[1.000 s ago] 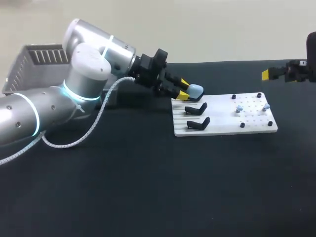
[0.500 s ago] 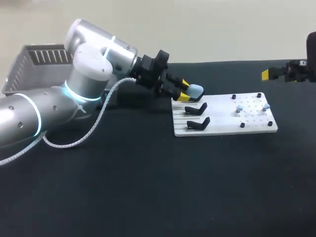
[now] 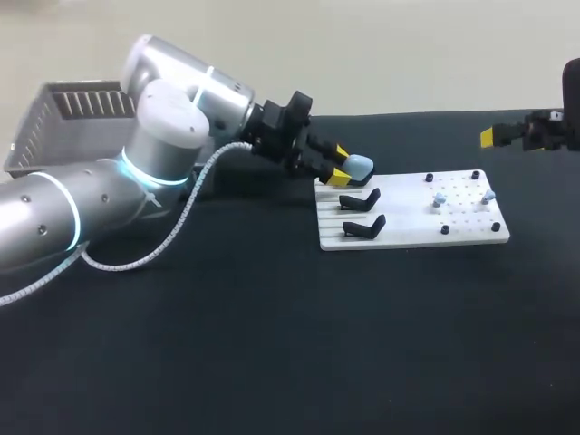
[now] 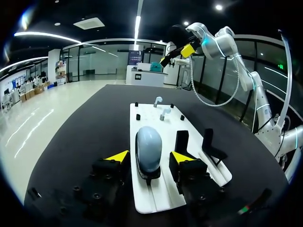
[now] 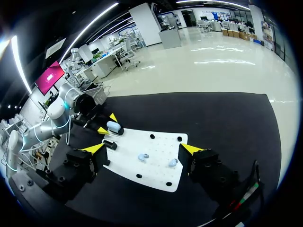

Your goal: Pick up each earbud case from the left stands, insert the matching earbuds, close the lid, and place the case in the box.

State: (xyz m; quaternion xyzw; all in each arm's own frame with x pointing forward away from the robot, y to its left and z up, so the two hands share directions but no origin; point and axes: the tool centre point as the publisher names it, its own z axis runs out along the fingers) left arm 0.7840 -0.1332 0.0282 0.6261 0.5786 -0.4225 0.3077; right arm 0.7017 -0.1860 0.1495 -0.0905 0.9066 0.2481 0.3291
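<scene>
Straddling the case (image 4: pixel 147 142), left gripper (image 4: pixel 150 157) released; looks light, smooth, slippery, so pinch its long sides mid-body.

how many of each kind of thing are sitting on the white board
earbud case: 1
earbuds: 2
black stands: 3, one under the case
black pegs: 4
total: 10

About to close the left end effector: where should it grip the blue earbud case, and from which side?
Grip the earbud case across its two long flanks, from the board's stand end, where the left end effector is. It stands narrow on its stand, both flanks bare and facing the open yellow tips.
</scene>
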